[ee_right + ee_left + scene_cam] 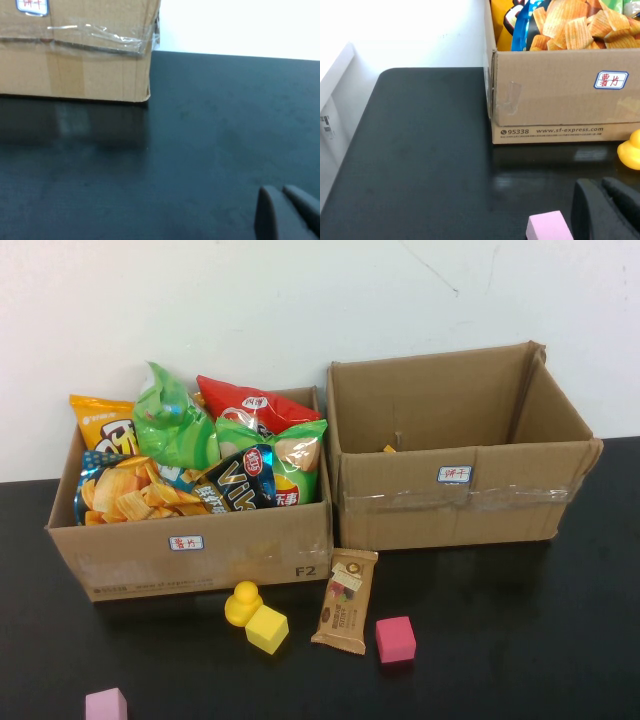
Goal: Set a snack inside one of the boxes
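Pink block [106,705] lies nearest; snack bar [345,602] rests before two boxes [190,550]. Left gripper [607,207] and right gripper [287,212] hover high, both closed and empty.

A matte black tabletop [520,660] is seen under two plain brown cardboard boxes [190,550] [455,495], each marked with a white label in red writing. Orange, green, red and blue crisp packets [185,465] are piled in one. A brown wrapped snack bar [345,602], a yellow rubber duck [241,602], a yellow cube [267,629], a magenta cube [395,639] and a pale pink block [106,705] are shown. Both the left gripper [607,210] and the right gripper [287,212] are coloured black, well above the tabletop.
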`<state>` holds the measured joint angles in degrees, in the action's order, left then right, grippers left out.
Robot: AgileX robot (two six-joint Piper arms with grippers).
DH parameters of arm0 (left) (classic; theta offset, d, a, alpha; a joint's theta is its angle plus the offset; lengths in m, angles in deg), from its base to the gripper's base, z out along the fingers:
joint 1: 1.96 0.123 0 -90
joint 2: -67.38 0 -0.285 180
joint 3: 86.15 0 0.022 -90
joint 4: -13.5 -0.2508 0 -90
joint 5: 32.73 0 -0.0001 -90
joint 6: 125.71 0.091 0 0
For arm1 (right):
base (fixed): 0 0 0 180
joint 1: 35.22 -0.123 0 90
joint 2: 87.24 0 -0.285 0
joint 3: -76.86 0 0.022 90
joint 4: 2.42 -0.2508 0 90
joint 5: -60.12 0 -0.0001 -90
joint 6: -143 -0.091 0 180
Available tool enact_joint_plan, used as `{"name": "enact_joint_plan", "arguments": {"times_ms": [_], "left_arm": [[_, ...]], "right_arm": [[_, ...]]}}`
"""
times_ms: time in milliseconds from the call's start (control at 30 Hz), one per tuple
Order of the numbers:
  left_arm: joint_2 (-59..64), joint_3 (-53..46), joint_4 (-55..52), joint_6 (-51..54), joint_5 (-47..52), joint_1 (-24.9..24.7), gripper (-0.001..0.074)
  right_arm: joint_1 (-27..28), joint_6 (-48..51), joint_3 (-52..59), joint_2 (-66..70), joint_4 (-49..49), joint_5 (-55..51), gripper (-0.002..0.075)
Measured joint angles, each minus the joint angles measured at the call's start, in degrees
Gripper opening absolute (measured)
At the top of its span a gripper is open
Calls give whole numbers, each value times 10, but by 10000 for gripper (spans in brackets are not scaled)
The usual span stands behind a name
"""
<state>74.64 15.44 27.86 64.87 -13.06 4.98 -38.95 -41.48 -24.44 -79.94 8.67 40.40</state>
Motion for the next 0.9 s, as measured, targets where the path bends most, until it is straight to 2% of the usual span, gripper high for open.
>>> {"name": "enact_joint_plan", "arguments": {"times_ms": [400,567,700,900], "left_arm": [[0,0,0,0,0,0,-3],[0,0,0,0,0,0,-3],[0,0,0,0,0,0,-3],[0,0,0,0,0,0,-3]], "right_arm": [[0,0,1,0,1,26,-1],[0,-16,-5,0,1,73,-1],[0,-81,-90,0,13,62,-1],[0,-81,-266,71,23,-71,-1]]}}
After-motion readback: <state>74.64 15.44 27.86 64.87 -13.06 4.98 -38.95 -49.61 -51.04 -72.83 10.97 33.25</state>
